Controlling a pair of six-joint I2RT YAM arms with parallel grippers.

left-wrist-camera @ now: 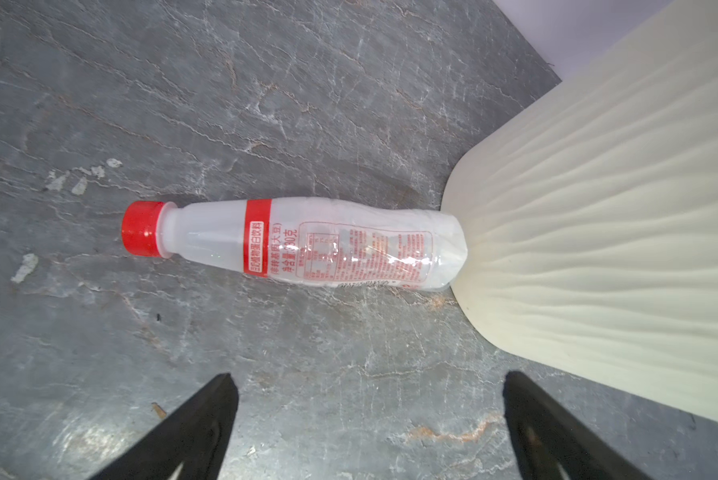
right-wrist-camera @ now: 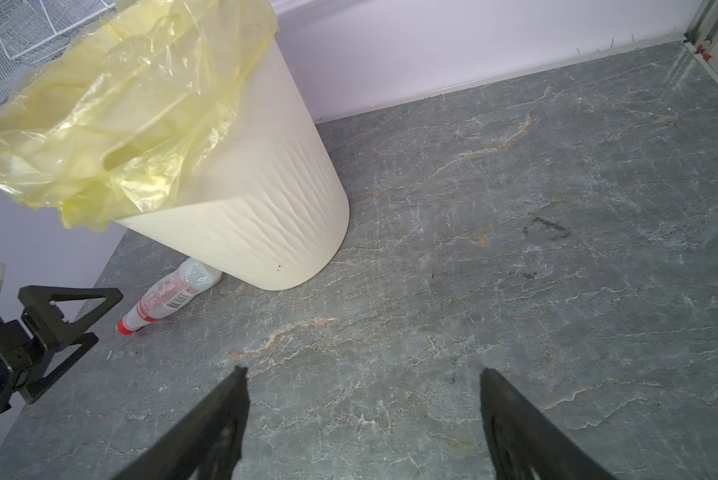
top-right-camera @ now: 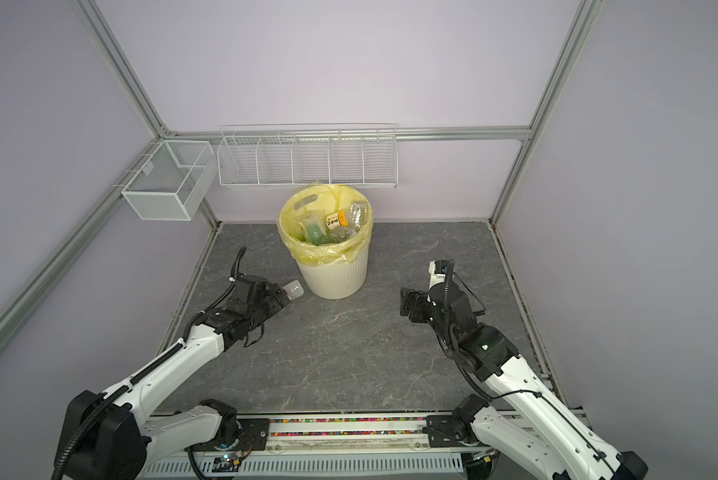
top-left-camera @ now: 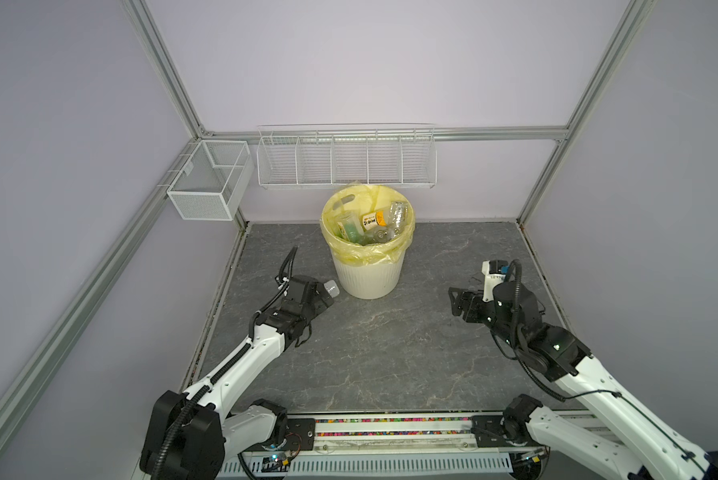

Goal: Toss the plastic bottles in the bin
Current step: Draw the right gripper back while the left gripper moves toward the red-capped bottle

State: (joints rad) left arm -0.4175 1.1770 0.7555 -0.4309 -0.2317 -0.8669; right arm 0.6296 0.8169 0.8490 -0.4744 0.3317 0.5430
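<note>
On the left, the left gripper [left-wrist-camera: 367,376] hovers low over the table [top-left-camera: 390,340] with its fingers spread wide and nothing between them. Just ahead of it lies the last bottle [left-wrist-camera: 307,245] seen outside the bin, a clear one with a red-printed label, flat on its side. Its long axis runs out from the bin's foot toward the left arm: the base appears to touch the bin [top-left-camera: 367,274] low on its ribbed wall, and the red cap [left-wrist-camera: 143,228] points away from it. In the left wrist view that axis lies along the line joining the two fingertips, so the wrist probably needs a turn before closing across the body. Several bottles [top-left-camera: 374,222] already sit in the yellow-lined bin, so the task looks nearly done. Well apart on the right, the right gripper [right-wrist-camera: 363,374] hangs over bare table, fingers spread and empty.
</note>
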